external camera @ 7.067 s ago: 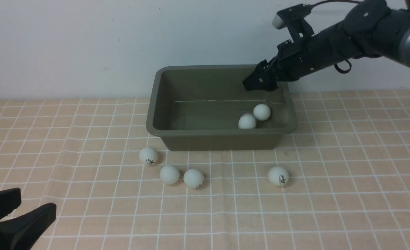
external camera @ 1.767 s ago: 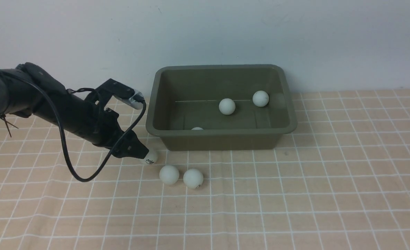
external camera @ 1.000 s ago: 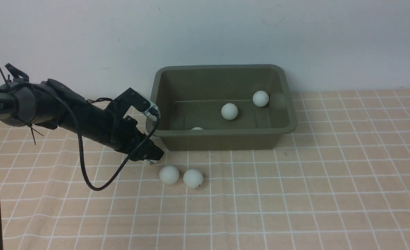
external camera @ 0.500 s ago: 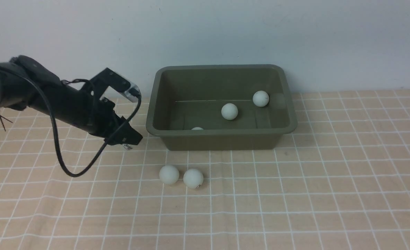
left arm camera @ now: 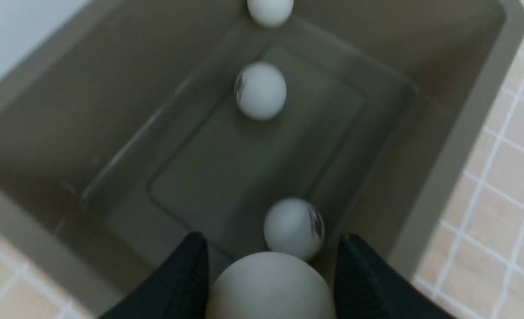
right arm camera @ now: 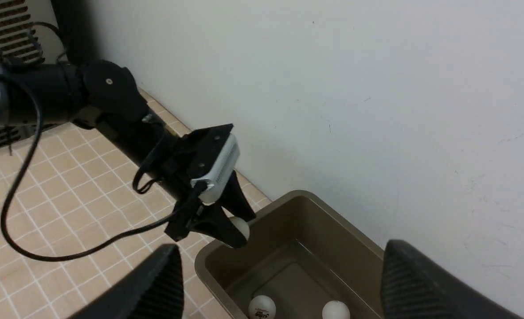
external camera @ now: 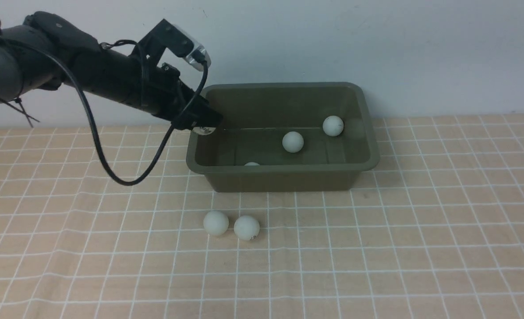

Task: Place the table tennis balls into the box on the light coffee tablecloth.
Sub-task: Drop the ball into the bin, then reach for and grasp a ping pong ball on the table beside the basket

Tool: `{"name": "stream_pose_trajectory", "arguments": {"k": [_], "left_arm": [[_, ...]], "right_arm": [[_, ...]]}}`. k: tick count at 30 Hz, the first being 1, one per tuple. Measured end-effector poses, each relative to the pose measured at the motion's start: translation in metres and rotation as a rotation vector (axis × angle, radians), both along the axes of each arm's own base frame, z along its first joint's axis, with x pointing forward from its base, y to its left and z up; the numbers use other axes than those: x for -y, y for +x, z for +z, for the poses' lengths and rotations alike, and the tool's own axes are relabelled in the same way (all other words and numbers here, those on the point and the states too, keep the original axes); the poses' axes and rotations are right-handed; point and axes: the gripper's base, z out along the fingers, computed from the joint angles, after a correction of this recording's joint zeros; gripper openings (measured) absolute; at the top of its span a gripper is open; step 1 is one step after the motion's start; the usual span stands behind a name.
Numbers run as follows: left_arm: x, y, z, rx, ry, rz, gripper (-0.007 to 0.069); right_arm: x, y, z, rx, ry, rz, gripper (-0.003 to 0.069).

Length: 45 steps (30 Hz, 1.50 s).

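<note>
Held ball (left arm camera: 268, 288) pinched between left fingers (left arm camera: 186, 274), poised above left rim of box (external camera: 284, 179). Three balls (external camera: 293, 141) already inside, below and beyond fingers, nearest almost straight under them. Two loose balls (external camera: 216, 222) on tablecloth (external camera: 377, 248) outside box, well apart from fingers. Right fingers (right arm camera: 155, 288) spread wide, empty, well clear. Step looks like drop-off. Next move: edge further inside rim, let go, then fetch loose pair.
</note>
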Motion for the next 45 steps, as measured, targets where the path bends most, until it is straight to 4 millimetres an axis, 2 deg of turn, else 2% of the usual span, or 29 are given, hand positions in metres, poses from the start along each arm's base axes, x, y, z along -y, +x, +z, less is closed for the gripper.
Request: {"name": "stream_pose_trajectory", "arguments": {"k": [3,5,6,8,11,14,17,21,22,23,29,32,36,38,39,42,45], "left_arm": [[0.01,0.012,-0.007,0.008,0.003,-0.029,0.0317],[0.015,0.016,-0.009,-0.004,-0.005,-0.048,0.0388],[0.016,0.018,-0.006,-0.019,-0.01,-0.052,0.0442],[0.014,0.018,0.001,-0.039,0.011,-0.044,0.0493],[0.005,0.015,0.014,-0.064,0.076,-0.019,0.0511],[-0.017,0.005,0.029,-0.151,0.173,0.049,0.0506],[-0.031,-0.011,0.05,-0.207,0.21,0.074,0.0477],[-0.034,-0.031,0.085,-0.16,0.218,0.08,0.0422],[-0.034,-0.032,0.086,-0.156,0.218,0.08,0.0422],[-0.034,-0.039,0.1,-0.13,0.212,0.084,0.0402],[-0.034,-0.064,0.13,-0.102,0.177,0.137,0.0392],[-0.035,-0.078,0.13,-0.145,0.163,0.172,0.0392],[-0.036,-0.103,0.116,-0.238,0.16,0.194,0.0392],[-0.036,-0.118,0.102,-0.299,0.16,0.191,0.0392],[-0.036,-0.119,0.1,-0.305,0.16,0.19,0.0392],[-0.035,-0.137,0.068,-0.403,0.158,0.173,0.0392],[-0.026,-0.135,0.04,-0.378,0.158,0.181,0.0392]], "right_arm": [[0.0,0.0,0.0,0.0,0.0,0.0,0.0539],[0.0,0.0,0.0,0.0,0.0,0.0,0.0533],[0.0,0.0,0.0,0.0,0.0,0.0,0.0528],[0.0,0.0,0.0,0.0,0.0,0.0,0.0519],[0.0,0.0,0.0,0.0,0.0,0.0,0.0514],[0.0,0.0,0.0,0.0,0.0,0.0,0.0512],[0.0,0.0,0.0,0.002,-0.003,0.002,0.0512],[0.0,0.0,0.0,0.01,-0.014,0.004,0.0512],[0.0,0.0,0.0,0.01,-0.014,0.004,0.0512],[0.0,0.0,0.0,0.012,-0.017,0.004,0.0511],[0.0,0.0,0.0,0.015,-0.022,0.005,0.051],[0.0,0.0,-0.001,0.009,-0.025,0.007,0.051],[0.0,-0.001,-0.003,-0.008,-0.038,0.016,0.051],[0.0,-0.002,-0.003,-0.012,-0.043,0.02,0.051],[0.0,-0.002,-0.003,-0.013,-0.044,0.02,0.051],[0.0,-0.002,-0.004,-0.021,-0.05,0.024,0.051],[0.0,-0.003,-0.005,-0.031,-0.057,0.029,0.051]]}}
